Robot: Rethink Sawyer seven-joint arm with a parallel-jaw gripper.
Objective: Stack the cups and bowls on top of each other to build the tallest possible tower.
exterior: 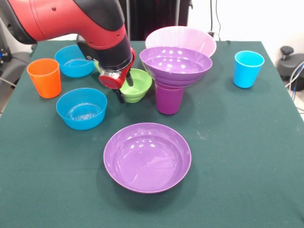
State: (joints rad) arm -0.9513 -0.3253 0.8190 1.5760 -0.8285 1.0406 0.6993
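The gripper [125, 88] reaches into the green bowl with its fingers open, at nine o'clock of the purple cup [169, 99] carrying a purple bowl [175, 64]

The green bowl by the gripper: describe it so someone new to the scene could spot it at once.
Start at the tower, the purple cup with a wide purple bowl on top, in the middle of the green table. Just to its left in the front view sits the small green bowl, with the gripper reaching into it. It is the only green bowl in plain view; the small bowls further left are blue.
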